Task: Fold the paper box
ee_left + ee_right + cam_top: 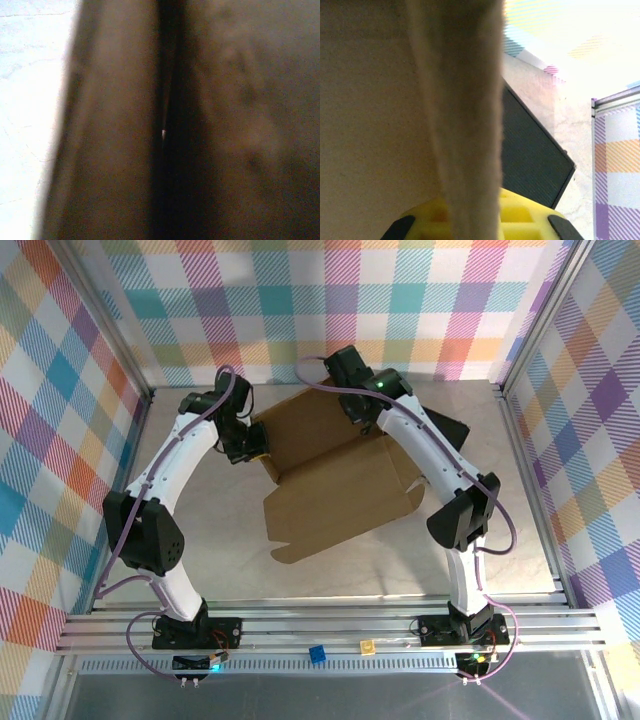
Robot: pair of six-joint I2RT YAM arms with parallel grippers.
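Right gripper [481,227] at 6 o'clock: yellow body, one black finger [402,227] at 7 and another at 5, nearly closed. The paper box [375,125] takes the whole 9 o'clock half as a flat brown panel. One blurred flap edge runs from 12 down to 6 between the fingers, pinched by both. Black case [530,155] at 3, ribbed, flat on the pale table [570,110]. Plaid wall [617,165] at 4, metal rail [615,96] above it

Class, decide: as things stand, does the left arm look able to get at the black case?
Probably not directly: the paper box and the right arm lie between the left gripper and the black case.
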